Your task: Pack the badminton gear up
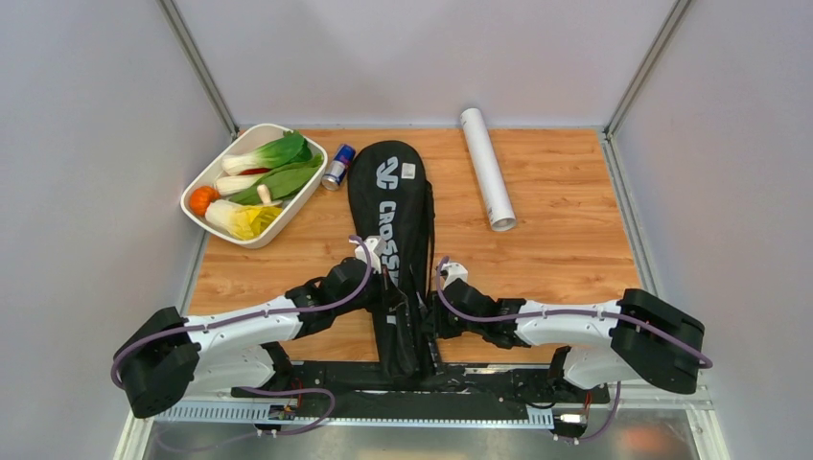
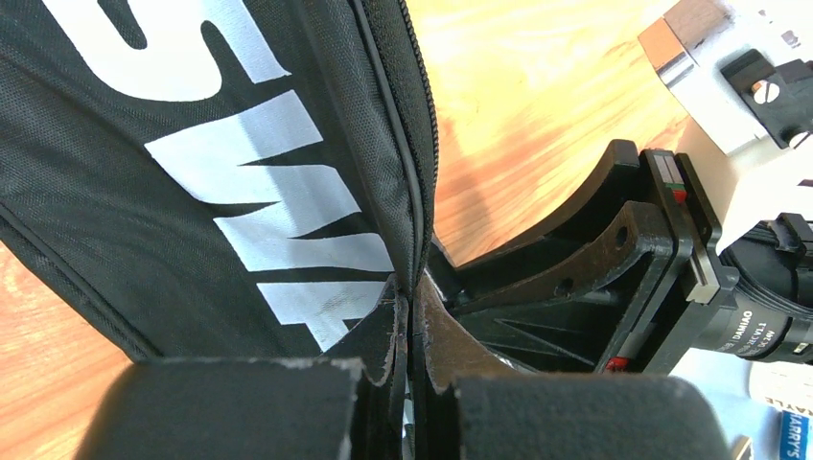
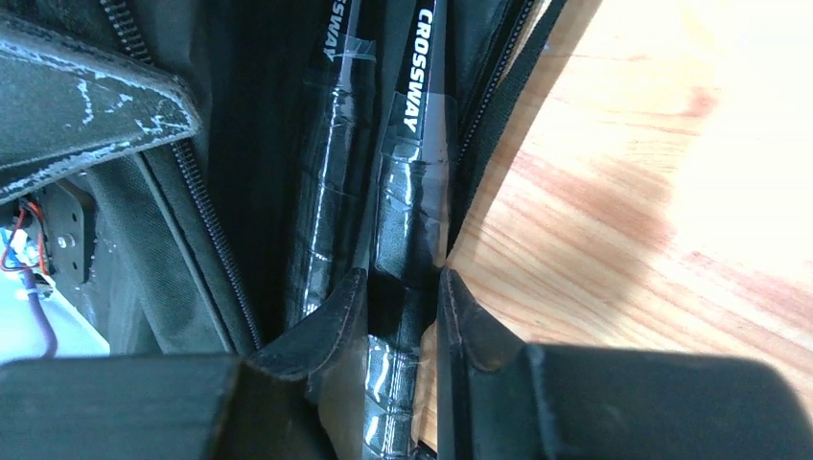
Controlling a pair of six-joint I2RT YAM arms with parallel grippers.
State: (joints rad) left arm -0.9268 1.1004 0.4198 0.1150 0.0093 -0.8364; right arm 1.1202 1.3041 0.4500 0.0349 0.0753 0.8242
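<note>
Two rackets (image 3: 414,105) (heads hidden), L end effector (image 2: 410,326) pinching bag (image 2: 192,192) edge, R end effector (image 3: 401,287) astride handle (image 3: 407,225), grip unclear

The whole table (image 1: 566,240) is taken in by the top camera from high above its near edge, at a distance. Each wrist camera is set very close behind its claw and faces forward along it. Just ahead of the left gripper (image 2: 410,297) the zip edge of the racket bag (image 2: 192,192) is seen, and between the fingers (image 3: 336,326) of the right gripper (image 3: 403,287) a racket handle (image 3: 407,201). The bag's lower end is shared by all three views.
</note>
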